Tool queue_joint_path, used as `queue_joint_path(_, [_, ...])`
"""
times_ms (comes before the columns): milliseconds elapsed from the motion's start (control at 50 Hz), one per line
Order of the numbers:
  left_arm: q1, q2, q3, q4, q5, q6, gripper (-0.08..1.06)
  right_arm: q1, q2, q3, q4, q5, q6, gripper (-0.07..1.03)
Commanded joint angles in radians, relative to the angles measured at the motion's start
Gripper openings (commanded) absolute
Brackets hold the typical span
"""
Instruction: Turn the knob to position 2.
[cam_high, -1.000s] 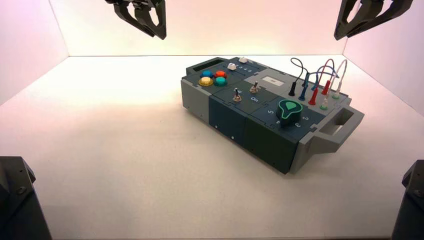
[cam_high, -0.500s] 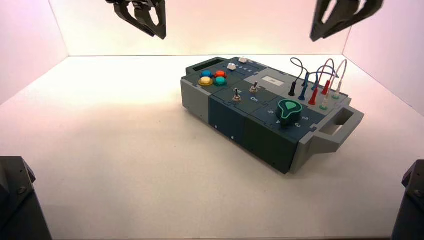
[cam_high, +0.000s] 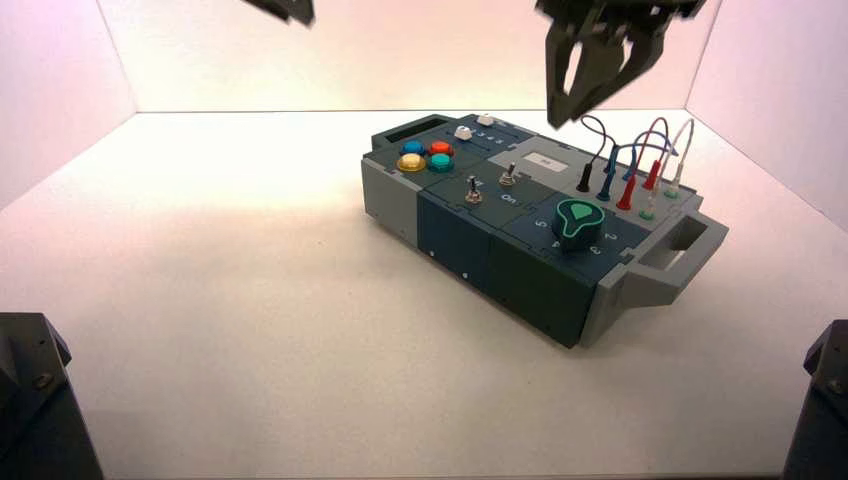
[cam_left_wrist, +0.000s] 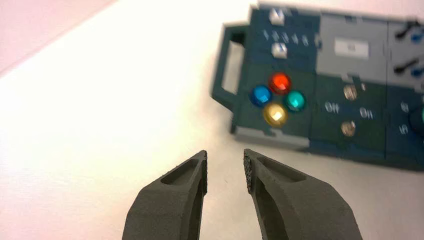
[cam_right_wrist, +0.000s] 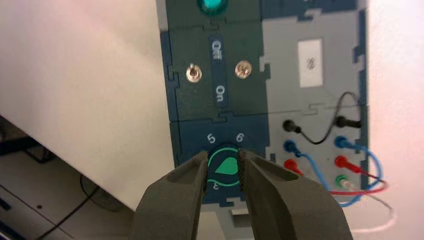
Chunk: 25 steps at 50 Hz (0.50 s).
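Note:
The dark green knob (cam_high: 578, 222) with a bright green outline sits at the near right of the box (cam_high: 520, 280). The white digit 2 (cam_high: 610, 237) is printed to its right. My right gripper (cam_high: 580, 105) is open and hangs high above the box's far right, clear of it. In the right wrist view the knob (cam_right_wrist: 223, 167) shows far below, between my open fingers (cam_right_wrist: 200, 170). The digits 5 (cam_right_wrist: 211, 138), 6 (cam_right_wrist: 240, 137) and 3 show round it; the 2 is hidden there. My left gripper (cam_high: 290, 8) is open, parked high at the far left.
Red, blue, yellow and teal buttons (cam_high: 426, 156) lie at the box's far left, with two metal toggle switches (cam_high: 490, 184) beside them. Wires and plugs (cam_high: 635, 165) stand behind the knob. The box has a grey handle (cam_high: 680, 250) at its right end.
My right gripper has moved left and down, from the upper right corner to above the box's wires. My left gripper has risen almost out of the high view.

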Motion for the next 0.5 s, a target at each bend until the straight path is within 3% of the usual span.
queue_joint_path(20, [0.002, -0.052, 0.002, 0.002, -0.021, 0.006, 0.41, 0.020, 0.023, -0.003, 0.006, -0.003, 0.003, 0.33])
queue_joint_path(240, [0.002, -0.066, 0.005, -0.002, -0.031, 0.006, 0.41, 0.107, 0.104, 0.020, 0.011, -0.003, 0.000, 0.30])
queue_joint_path(500, [0.002, -0.069, 0.003, -0.005, -0.029, 0.006, 0.41, 0.132, 0.201, 0.011, 0.012, -0.003, 0.000, 0.28])
